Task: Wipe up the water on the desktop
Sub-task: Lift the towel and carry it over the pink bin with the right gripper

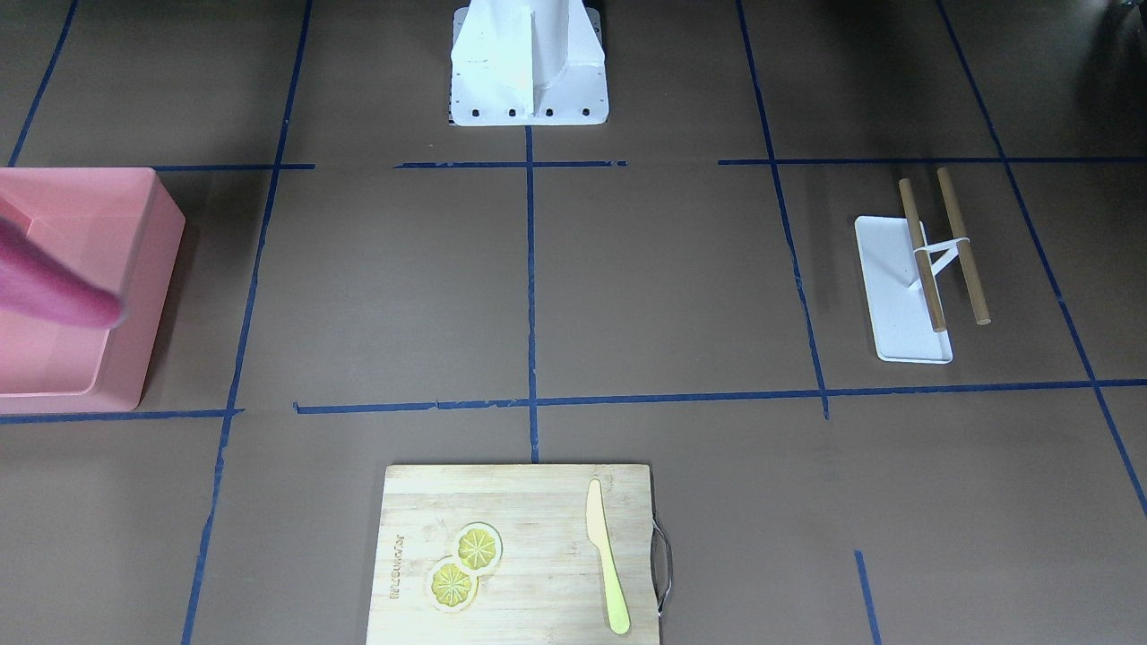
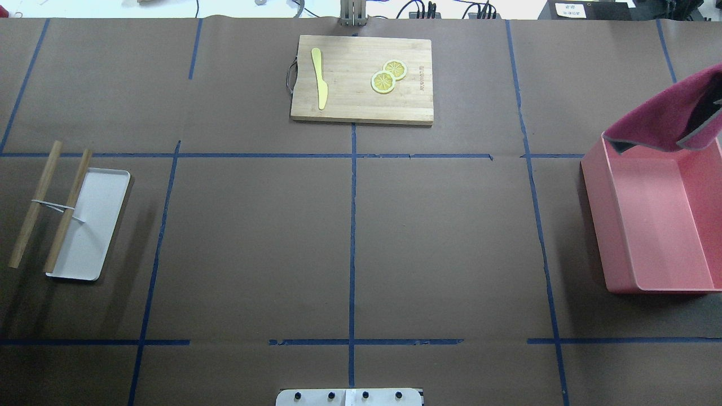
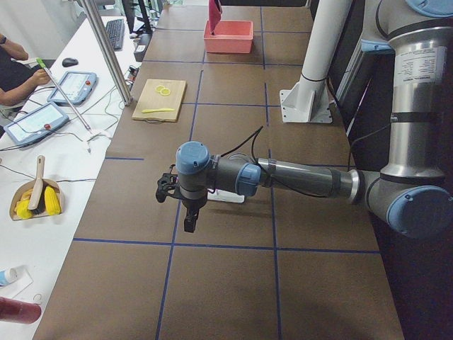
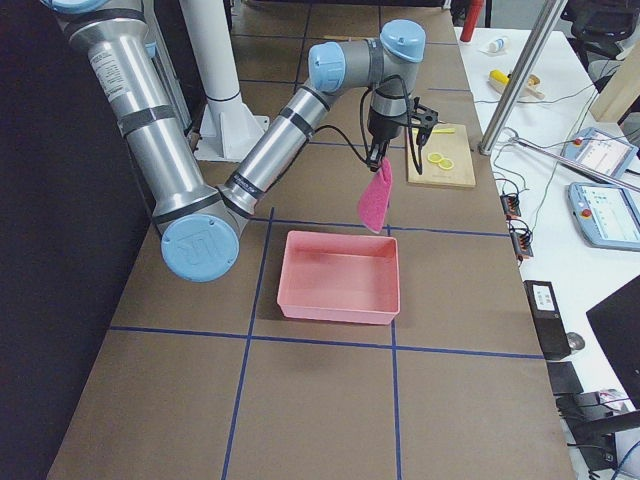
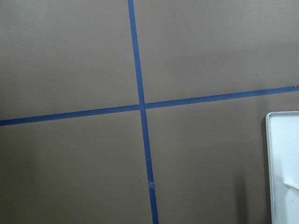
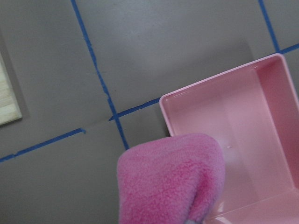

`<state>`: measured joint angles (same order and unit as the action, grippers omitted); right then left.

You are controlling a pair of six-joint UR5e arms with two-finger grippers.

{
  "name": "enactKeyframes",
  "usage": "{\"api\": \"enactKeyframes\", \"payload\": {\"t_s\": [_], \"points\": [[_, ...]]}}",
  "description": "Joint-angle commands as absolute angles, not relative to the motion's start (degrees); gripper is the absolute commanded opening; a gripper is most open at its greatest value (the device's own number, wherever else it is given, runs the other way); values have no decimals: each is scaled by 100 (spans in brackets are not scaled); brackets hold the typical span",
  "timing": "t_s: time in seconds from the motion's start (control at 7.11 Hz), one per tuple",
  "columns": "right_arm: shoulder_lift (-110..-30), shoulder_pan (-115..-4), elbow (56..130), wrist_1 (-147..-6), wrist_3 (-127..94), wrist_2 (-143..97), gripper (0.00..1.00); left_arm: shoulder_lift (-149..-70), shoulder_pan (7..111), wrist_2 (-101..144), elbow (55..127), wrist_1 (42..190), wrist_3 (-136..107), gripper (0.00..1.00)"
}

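Note:
The desktop (image 2: 254, 242) is dark brown with blue tape lines; I see no water on it. My right gripper (image 4: 378, 158) hangs above the far end of a pink bin (image 2: 595, 214) and is shut on a pink fleece cloth (image 2: 660, 121). The cloth dangles over the bin's rim and also shows in the right wrist view (image 6: 173, 177) and the front view (image 1: 45, 287). My left gripper (image 3: 190, 225) hovers over the desktop beside a white tray (image 2: 93, 225); I cannot tell whether it is open. The left wrist view shows only bare desktop (image 5: 70, 56) and the tray's corner (image 5: 285, 168).
A pale wooden cutting board (image 2: 361, 79) lies at the far middle with a yellow knife (image 2: 319, 79) and two lemon slices (image 2: 383, 82). Two wooden rods (image 2: 34, 206) joined by a white clip rest over the white tray. The white robot base (image 1: 529, 72) stands at the near edge.

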<state>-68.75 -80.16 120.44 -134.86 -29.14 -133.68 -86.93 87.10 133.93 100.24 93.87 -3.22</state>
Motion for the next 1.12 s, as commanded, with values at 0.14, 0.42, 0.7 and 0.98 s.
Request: {"api": "enactKeyframes", "payload": {"t_s": [0.14,0.42,0.7,0.98], "points": [[-7628,-8227,11927,-13676,-1152,-12981,1,-8692,8710,13395,10020,9387,-316,100],[-7760,-8227,11909,-13658,-1160,-13025,10,-8692,8710,13395,10020,9387,-325,100],[-7778,-8227,11918,-13658,-1213,-13025,100,-8701,8701,13395,10011,9387,-325,100],[-7787,-8227,11909,-13589,-1230,-13034,100,-8710,8701,13395,10020,9387,-343,100]]}}
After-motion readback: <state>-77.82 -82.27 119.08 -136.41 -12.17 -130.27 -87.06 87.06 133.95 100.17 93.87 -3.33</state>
